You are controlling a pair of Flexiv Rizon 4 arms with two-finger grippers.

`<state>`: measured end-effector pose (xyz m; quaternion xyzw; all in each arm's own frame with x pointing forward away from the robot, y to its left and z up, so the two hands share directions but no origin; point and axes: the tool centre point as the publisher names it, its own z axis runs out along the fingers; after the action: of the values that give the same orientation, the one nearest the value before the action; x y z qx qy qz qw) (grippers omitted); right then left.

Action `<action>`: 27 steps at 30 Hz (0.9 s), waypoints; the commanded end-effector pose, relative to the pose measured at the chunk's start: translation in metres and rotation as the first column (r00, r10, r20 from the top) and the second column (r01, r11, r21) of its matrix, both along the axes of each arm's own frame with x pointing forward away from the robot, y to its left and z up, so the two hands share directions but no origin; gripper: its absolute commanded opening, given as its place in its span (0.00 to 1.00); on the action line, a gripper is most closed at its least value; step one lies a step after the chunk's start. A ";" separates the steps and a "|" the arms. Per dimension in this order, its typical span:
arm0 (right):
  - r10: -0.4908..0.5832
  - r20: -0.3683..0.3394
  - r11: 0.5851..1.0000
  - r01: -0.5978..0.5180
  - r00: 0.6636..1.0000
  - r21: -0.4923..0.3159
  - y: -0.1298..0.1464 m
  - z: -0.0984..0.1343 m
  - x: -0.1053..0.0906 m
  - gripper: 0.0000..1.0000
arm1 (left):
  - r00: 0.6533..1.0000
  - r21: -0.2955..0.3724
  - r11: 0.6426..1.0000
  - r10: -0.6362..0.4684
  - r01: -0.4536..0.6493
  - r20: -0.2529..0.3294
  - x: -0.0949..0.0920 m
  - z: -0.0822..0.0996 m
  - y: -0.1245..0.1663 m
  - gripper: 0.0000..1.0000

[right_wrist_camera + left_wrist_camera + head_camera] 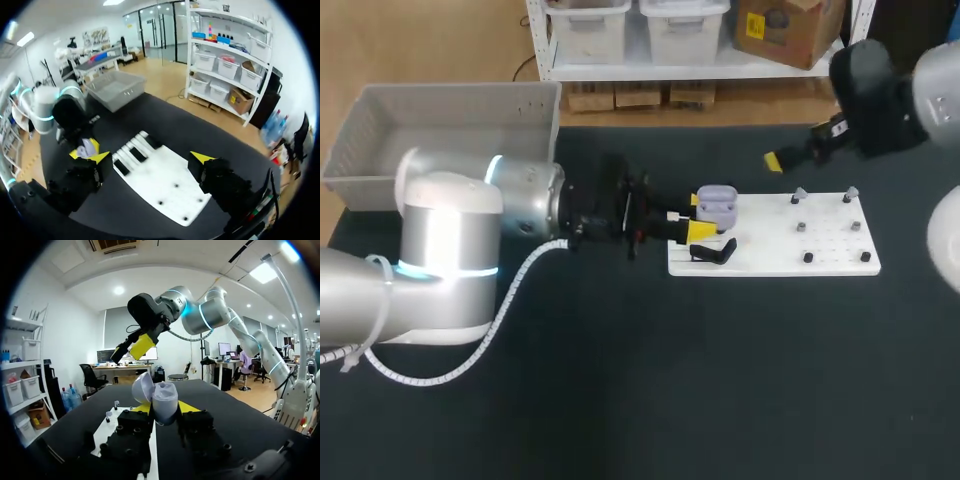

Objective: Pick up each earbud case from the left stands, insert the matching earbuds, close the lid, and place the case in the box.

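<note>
A lavender earbud case [717, 203] with its lid open is held over the left end of the white board [775, 245]. My left gripper [699, 216] is shut on it. In the left wrist view the case [161, 401] sits between the yellow tips of the left gripper [165, 408]. A black stand [714, 252] lies just below the case on the board. Small earbuds [800, 195] rest on pegs at the board's right half. My right gripper [790, 157] hangs open above the table behind the board. In its own view the right gripper [150, 158] is spread wide over the board [160, 175], nothing between its fingers.
A grey plastic box [440, 125] stands at the table's back left; it also shows in the right wrist view as the box [114, 87]. My left arm's body [450, 250] lies across the left half of the dark table.
</note>
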<state>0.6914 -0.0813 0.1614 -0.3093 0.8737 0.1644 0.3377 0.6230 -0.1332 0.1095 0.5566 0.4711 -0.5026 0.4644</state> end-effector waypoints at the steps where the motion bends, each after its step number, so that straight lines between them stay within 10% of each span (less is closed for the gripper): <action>1: -0.194 0.102 0.944 0.214 0.976 -0.253 -0.020 0.002 0.003 1.00 | 1.000 0.000 1.000 0.020 -0.020 0.005 -0.004 -0.001 -0.004 0.00; 27: -0.304 -0.111 0.853 0.218 0.946 -0.473 -0.105 -0.087 0.042 1.00 | 1.000 0.002 1.000 0.024 -0.024 0.007 -0.004 -0.001 -0.005 0.00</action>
<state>0.7334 -0.1859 0.0804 -0.2516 0.9510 -0.0260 0.1777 0.6206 -0.1378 0.1093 0.5544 0.4765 -0.4960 0.4686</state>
